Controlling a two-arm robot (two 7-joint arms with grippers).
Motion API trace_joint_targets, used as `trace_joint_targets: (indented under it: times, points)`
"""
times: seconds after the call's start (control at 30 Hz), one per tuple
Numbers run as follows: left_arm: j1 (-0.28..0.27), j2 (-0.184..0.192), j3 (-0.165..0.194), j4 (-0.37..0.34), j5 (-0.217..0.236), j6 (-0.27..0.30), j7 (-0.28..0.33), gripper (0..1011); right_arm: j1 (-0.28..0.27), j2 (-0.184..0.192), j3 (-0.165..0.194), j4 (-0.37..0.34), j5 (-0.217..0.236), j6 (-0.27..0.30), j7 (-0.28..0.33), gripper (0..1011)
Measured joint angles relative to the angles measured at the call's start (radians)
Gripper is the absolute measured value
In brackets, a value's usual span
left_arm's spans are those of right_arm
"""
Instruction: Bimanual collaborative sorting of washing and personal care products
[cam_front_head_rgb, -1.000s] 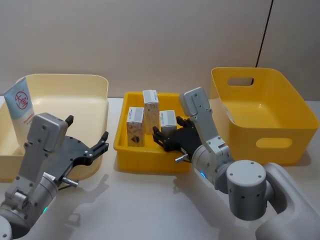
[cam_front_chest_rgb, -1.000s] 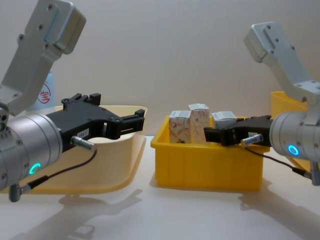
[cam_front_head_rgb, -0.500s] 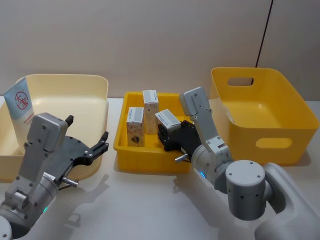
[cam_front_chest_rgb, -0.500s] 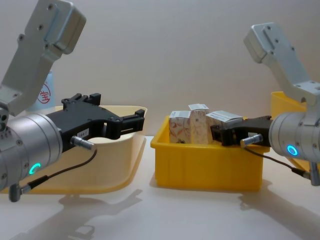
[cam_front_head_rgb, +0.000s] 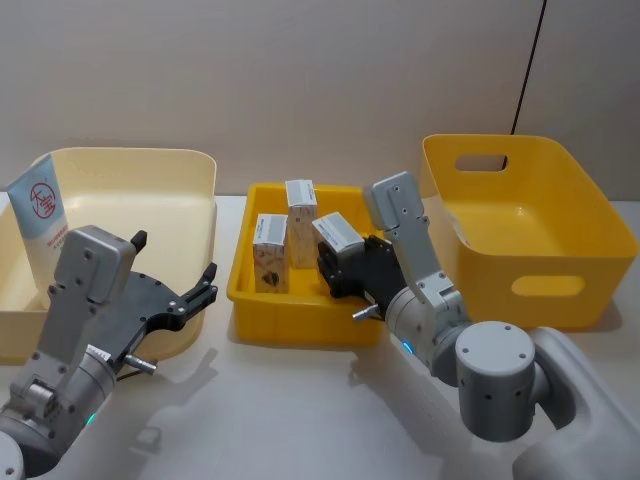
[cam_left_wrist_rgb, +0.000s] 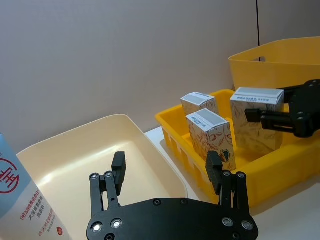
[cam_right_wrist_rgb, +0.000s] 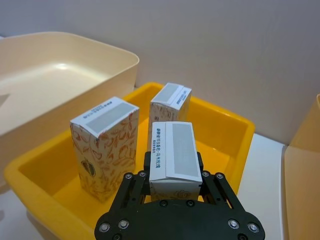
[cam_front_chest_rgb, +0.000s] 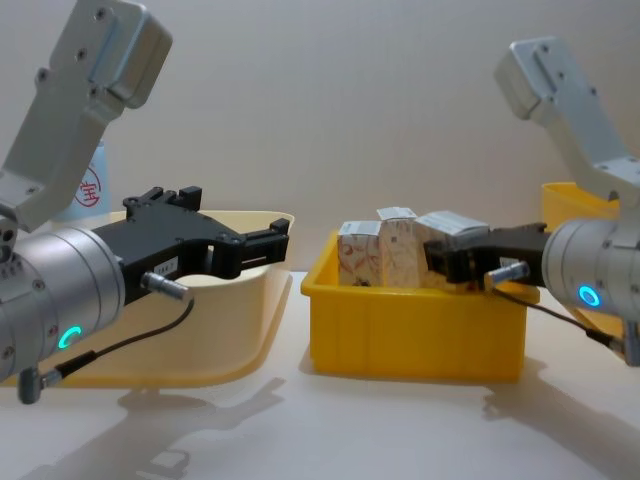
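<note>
- A small carton (cam_right_wrist_rgb: 173, 156) is clamped in the right tool (cam_right_wrist_rgb: 172, 186), tilted above the yellow tray (cam_front_head_rgb: 245, 300).
- Two more cartons (cam_front_head_rgb: 271, 253) stand in that tray.
- The left tool (cam_left_wrist_rgb: 166, 172) hovers with fingers apart at the cream bin (cam_front_head_rgb: 190, 170), which holds a tube (cam_front_head_rgb: 40, 215).

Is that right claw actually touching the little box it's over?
Touching: in the right wrist view the right gripper has its fingers pressed against both sides of the carton.

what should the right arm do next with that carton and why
Probably lift a little higher, then carry it right. The right pincer is shut on a carton that is tilted and low in the tray, close to two standing cartons. The yellow bin sits right. The left pincer waits open.
</note>
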Motion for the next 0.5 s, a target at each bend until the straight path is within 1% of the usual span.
trace_joint_targets:
  times: [0.2,0.5]
  points:
    - [0.000,0.000,0.000,0.000,0.000,0.000,0.000,1000,-0.007,0.005,0.010,-0.019,-0.002,-0.046,0.002,413]
    - [0.000,0.000,0.000,0.000,0.000,0.000,0.000,1000,-0.013,0.017,0.038,-0.062,0.000,-0.135,0.014,413]
